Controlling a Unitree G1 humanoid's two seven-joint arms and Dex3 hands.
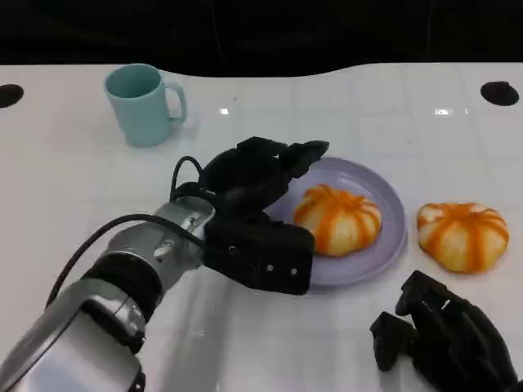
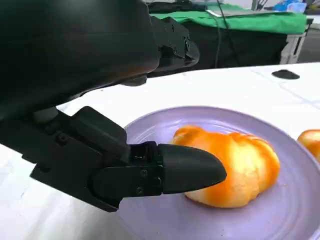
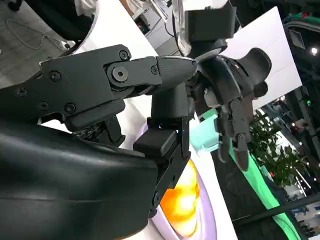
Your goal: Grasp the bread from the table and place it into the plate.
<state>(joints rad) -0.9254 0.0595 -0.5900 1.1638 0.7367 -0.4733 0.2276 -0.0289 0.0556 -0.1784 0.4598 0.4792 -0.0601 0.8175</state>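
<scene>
An orange, ridged bread (image 1: 337, 218) (image 2: 234, 168) (image 3: 181, 203) lies in the lilac plate (image 1: 387, 196) (image 2: 155, 125). A second, similar bread (image 1: 462, 235) lies on the white table to the plate's right. My left hand (image 1: 257, 175) hovers over the plate's left rim, fingers apart, holding nothing; one fingertip (image 2: 192, 169) is just beside the bread in the plate. My right hand (image 1: 445, 335) hovers low at the table's front right, below the second bread, with nothing in it and its fingers (image 3: 125, 75) close together.
A pale teal mug (image 1: 144, 103) stands at the back left of the table (image 1: 82, 188). Two dark round holes (image 1: 499, 92) sit near the far corners. A green-covered bench (image 2: 240, 20) stands beyond the table.
</scene>
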